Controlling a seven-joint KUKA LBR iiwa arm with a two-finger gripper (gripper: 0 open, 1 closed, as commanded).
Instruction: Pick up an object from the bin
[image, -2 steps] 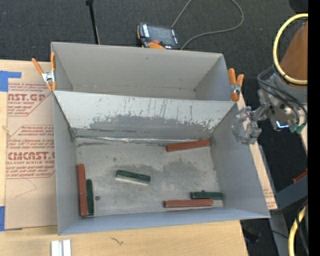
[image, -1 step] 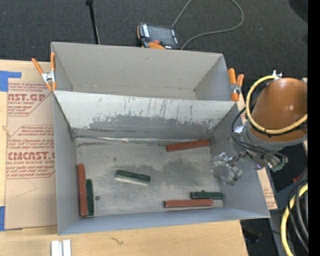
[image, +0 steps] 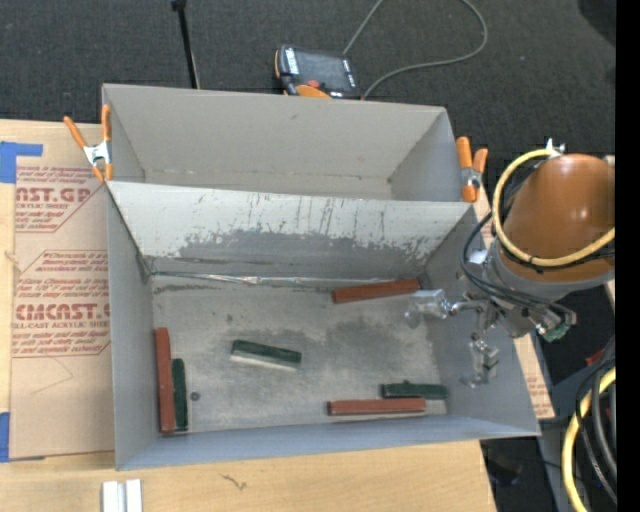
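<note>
Red bars (image: 375, 291) three, green bars (image: 413, 390) three

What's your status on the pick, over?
Tool at the bin's right edge. Nearest thing: red-brown bar, flat on the floor, back right. Path to it looks clear.

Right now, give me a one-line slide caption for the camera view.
Gripper hangs over the bin's right side, nearest the red-brown bar toward the back.
</note>
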